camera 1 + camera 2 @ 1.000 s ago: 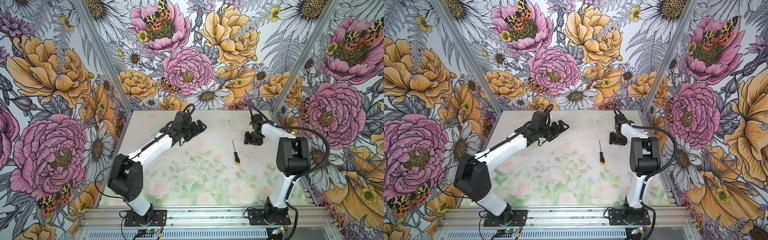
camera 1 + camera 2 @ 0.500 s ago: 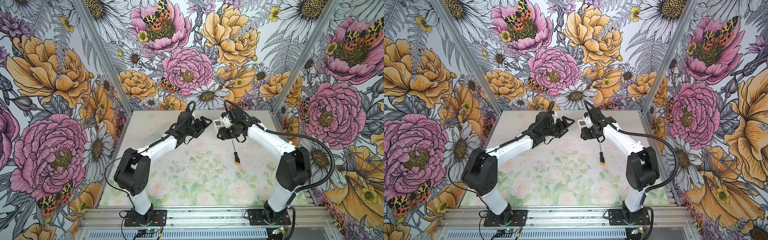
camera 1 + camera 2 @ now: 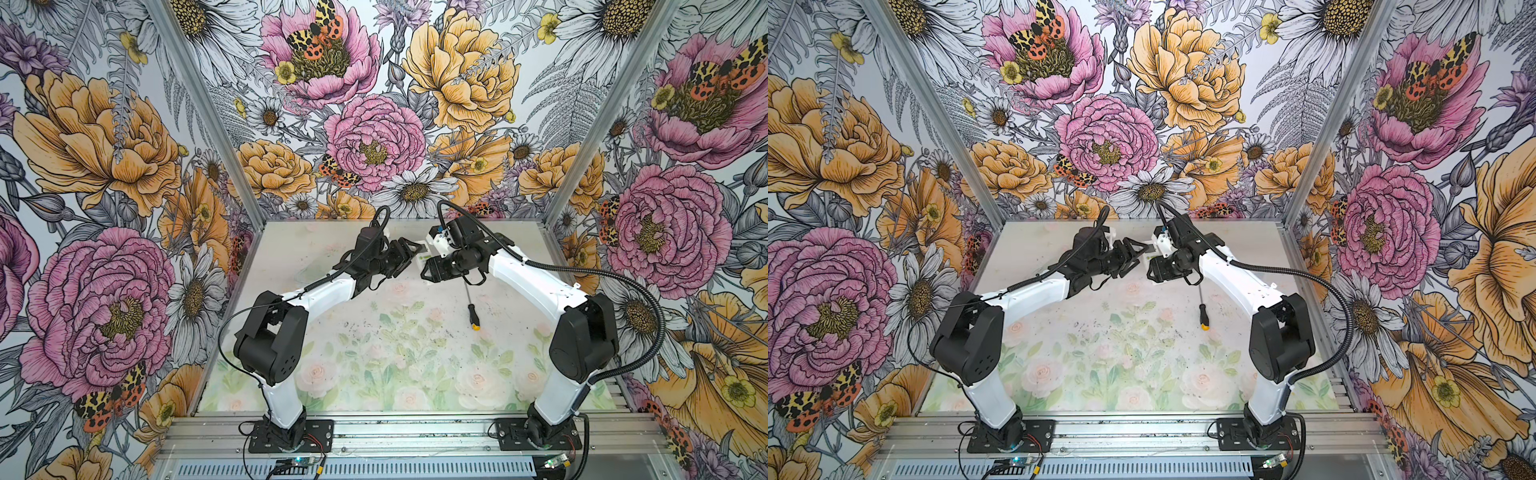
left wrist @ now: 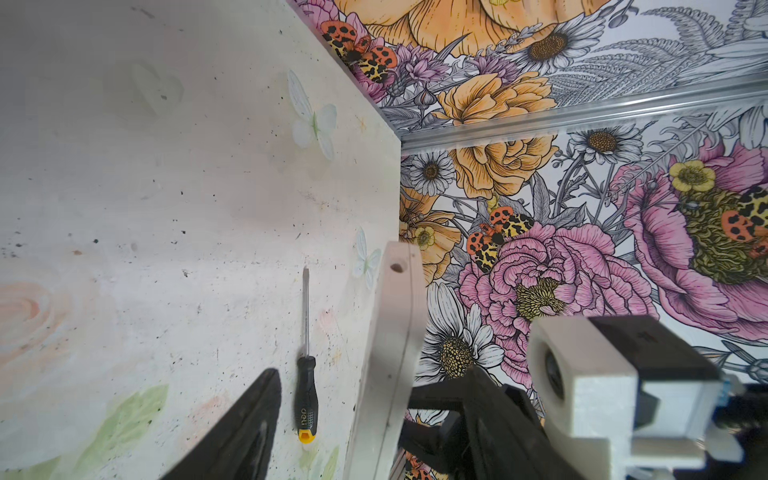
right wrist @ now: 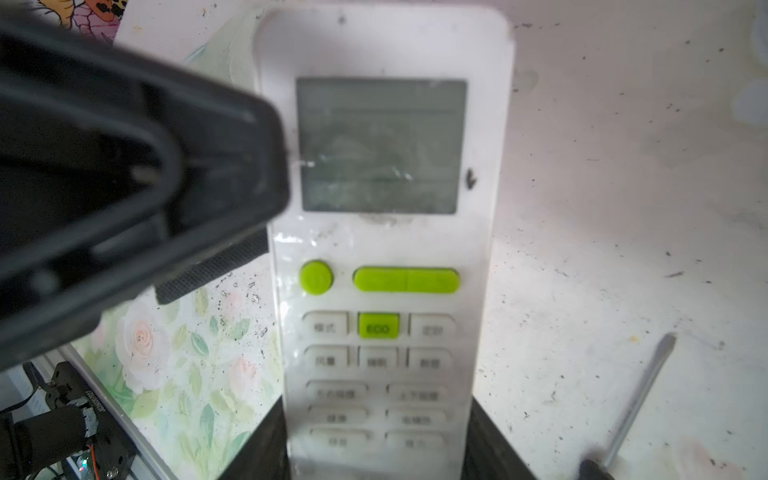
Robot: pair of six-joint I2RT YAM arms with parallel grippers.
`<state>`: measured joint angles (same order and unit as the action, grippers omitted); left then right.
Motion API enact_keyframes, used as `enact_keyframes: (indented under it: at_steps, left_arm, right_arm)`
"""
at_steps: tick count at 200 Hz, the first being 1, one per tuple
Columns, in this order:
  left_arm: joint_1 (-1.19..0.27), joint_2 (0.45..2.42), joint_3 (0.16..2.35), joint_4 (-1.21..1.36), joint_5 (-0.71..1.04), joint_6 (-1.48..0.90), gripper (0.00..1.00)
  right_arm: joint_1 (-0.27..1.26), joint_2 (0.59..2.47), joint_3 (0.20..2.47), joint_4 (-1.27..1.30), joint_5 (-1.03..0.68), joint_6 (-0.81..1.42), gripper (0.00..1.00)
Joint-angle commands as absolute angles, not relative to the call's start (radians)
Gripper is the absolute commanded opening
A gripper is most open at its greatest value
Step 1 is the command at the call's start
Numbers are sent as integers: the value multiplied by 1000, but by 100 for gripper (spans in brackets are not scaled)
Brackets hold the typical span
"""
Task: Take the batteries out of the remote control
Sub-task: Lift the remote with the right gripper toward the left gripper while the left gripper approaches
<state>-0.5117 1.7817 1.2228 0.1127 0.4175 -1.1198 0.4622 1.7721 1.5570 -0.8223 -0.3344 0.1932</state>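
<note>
Currently right hand [image 5: 376, 459] grips the remote control [image 5: 382, 245], keypad [image 5: 376, 376] showing.

White remote [image 5: 382, 245], lime-green buttons [image 5: 406, 281]; black-yellow screwdriver [image 4: 306, 399] handle; pastel floral table [image 3: 399, 353].

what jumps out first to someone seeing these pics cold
Over the far middle of the table, the right gripper holds a white remote control by its button end, and the left gripper has open jaws either side of its screen end. A black-and-yellow screwdriver lies alone on the table near them, inside loud floral walls.
</note>
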Motion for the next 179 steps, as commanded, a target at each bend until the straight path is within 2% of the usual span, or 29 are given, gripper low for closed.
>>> enact_keyframes:
  at_steps: [1, 21, 68, 99, 114, 146, 179]
  left_arm:
    - [-505, 1810, 1239, 147, 465, -1115, 58]
    - [-499, 1811, 1241, 137, 476, -1114, 53]
    - [-476, 1835, 1230, 122, 470, -1103, 22]
    - [-450, 1793, 1216, 106, 435, -1120, 8]
    - [-433, 1777, 1198, 139, 417, -1160, 3]
    - [-388, 1750, 1146, 246, 380, -1259, 0]
    - [-350, 1738, 1140, 326, 376, -1314, 0]
  right_arm:
    - [477, 1788, 1604, -814, -378, 205, 21]
    - [482, 1791, 1611, -821, -388, 207, 21]
    - [485, 1788, 1610, -830, -410, 225, 23]
    - [486, 1770, 1638, -812, -426, 308, 52]
    - [483, 1743, 1637, -774, -414, 366, 62]
    - [449, 1647, 1592, -643, -387, 514, 75]
    - [416, 1516, 1481, -433, -372, 681, 84]
